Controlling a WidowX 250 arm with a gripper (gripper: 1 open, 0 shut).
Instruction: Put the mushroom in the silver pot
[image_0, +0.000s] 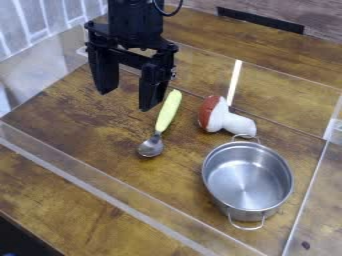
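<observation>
While the gripper (130, 88) hangs with its jaws spread wide and nothing between them, it stands above the wooden surface (80, 120) to the left of the spoon (162, 122), well apart from the mushroom (223, 118). The mushroom lies tipped on its side, reddish cap toward the spoon and white stem pointing right, just above the empty silver pot (249, 178) in the picture. The step in hand looks like the reach. It would go best by crossing over the spoon without brushing it, centring over the cap, and turning the jaws to close across the narrower stem-cap junction so the rounded toy does not squirt out.
</observation>
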